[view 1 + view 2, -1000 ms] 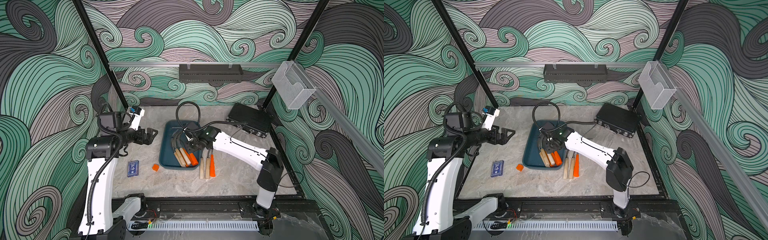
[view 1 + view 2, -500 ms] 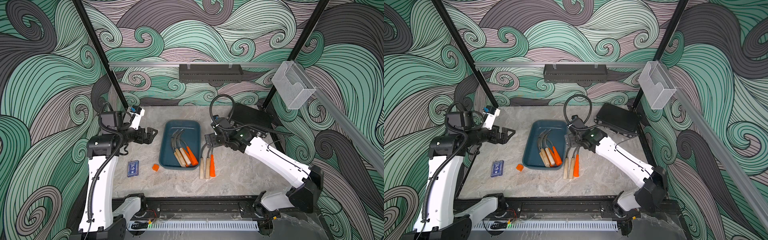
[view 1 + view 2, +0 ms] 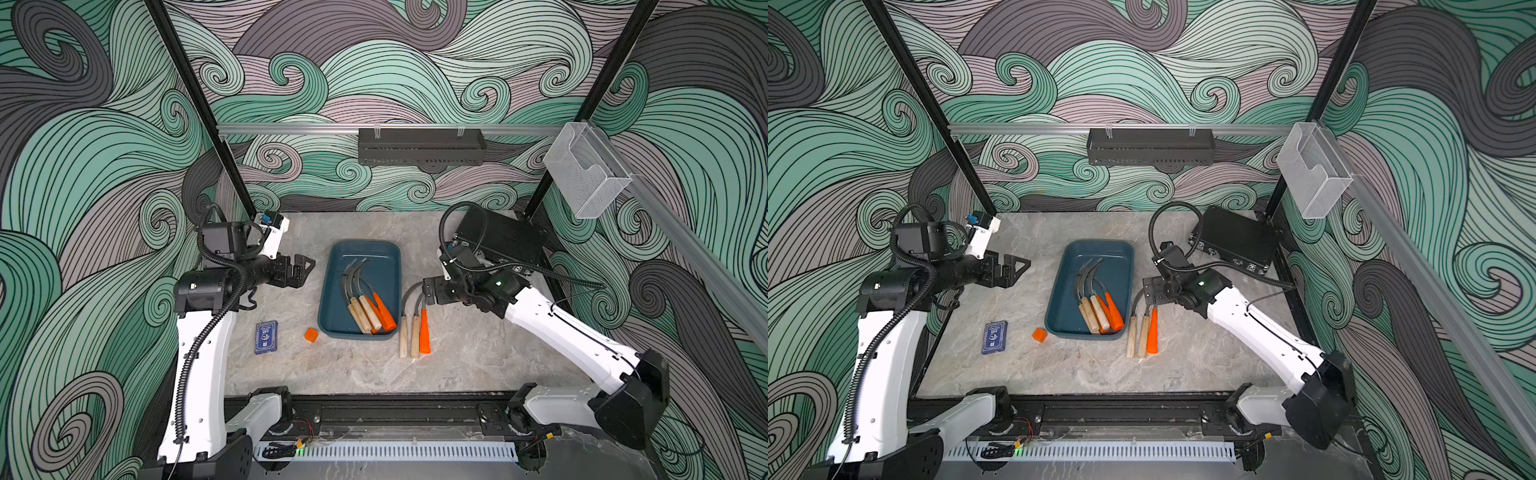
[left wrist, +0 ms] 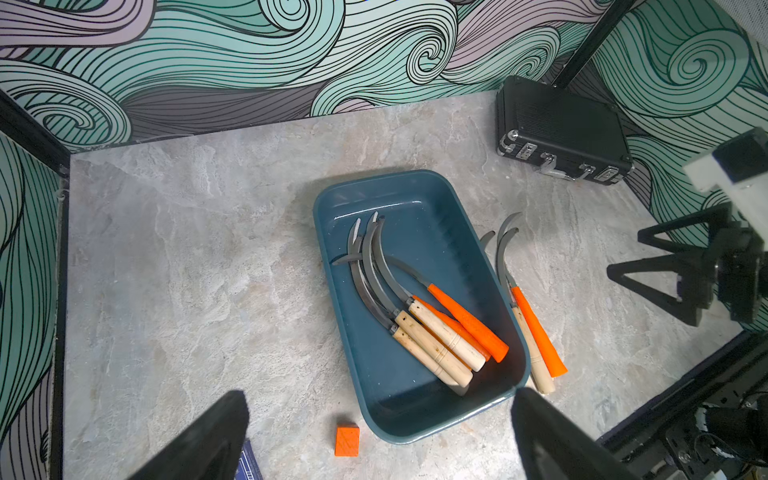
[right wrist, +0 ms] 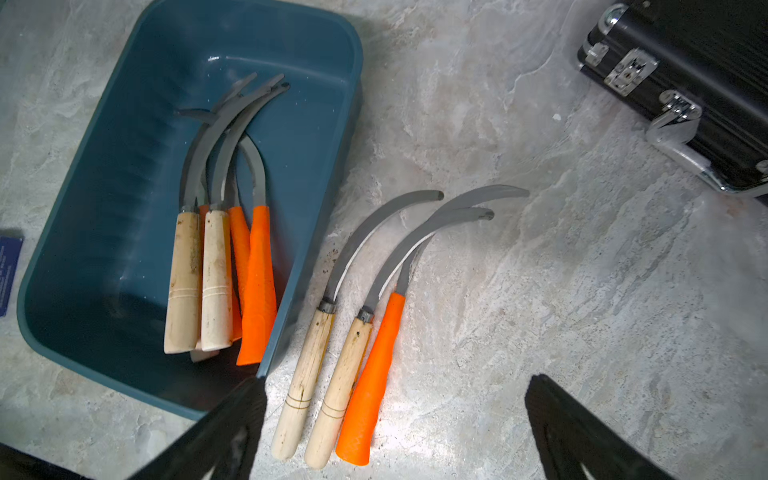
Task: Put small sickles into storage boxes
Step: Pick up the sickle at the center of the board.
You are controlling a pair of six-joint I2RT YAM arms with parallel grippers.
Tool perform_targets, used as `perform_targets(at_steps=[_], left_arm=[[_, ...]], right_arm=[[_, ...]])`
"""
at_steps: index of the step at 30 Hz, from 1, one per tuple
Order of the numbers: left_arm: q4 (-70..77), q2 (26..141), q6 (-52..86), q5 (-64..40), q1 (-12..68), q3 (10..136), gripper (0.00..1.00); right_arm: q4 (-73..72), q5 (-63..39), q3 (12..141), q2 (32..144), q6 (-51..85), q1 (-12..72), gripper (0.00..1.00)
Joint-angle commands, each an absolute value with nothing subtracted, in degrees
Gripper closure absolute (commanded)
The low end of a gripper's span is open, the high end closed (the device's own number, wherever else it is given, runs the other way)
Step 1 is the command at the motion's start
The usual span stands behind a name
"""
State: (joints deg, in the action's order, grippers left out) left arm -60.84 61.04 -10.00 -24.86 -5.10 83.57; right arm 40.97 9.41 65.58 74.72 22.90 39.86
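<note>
Sickles point(image 3: 414, 334), 3 on the worktop point(image 3: 478, 357), lie lengthwise just beside the teal tray point(image 3: 365, 249). Their blades are beneath the nearer right end effector point(image 3: 429, 292), jaws apart and empty. The left end effector point(image 3: 305, 266) is likewise apart.

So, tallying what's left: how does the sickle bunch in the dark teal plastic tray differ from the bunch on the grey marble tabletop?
The tray bunch lies in the dark teal plastic tray; the table bunch, outside on the marble tabletop. The tray bunch shows at least four sickles, the table bunch three. The tray bunch is piled, the table bunch side by side. Both mix wooden and orange handles.
</note>
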Motion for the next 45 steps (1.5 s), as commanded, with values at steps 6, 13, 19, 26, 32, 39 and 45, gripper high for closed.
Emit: perform_targets(at_steps=[6,13,19,26,32,39,45], left_arm=[[-61.55,60.91,-10.21,-24.78,-4.92,85.1,0.01],[-61.48,61.0,-10.21,-25.4,-4.9,84.82,0.01],[-61.02,60.56,-10.13,-25.75,-4.91,83.88,0.01],[-60.42,60.23,-10.15,-25.76,-4.91,82.62,0.01],[-60.31,60.03,-10.13,-25.84,-4.92,82.23,0.01],[-59.67,59.88,-10.11,-26.08,-4.86,81.25,0.02],[-59.71,59.78,-10.15,-26.45,-4.92,80.94,0.01]], right_arm=[[40.54,6.14,60.39,70.33,24.56,39.56,0.18],[42.27,1.48,57.39,71.27,26.68,39.55,0.3],[42.26,-1.98,55.62,72.16,28.37,39.55,0.34],[42.05,-4.07,53.77,73.93,28.79,39.55,0.35],[42.02,-4.32,52.65,74.1,29.85,39.8,0.41],[40.91,-5.24,53.06,76.37,31.64,43.7,0.48],[38.61,-5.28,54.52,81.88,33.84,47.85,0.52]])
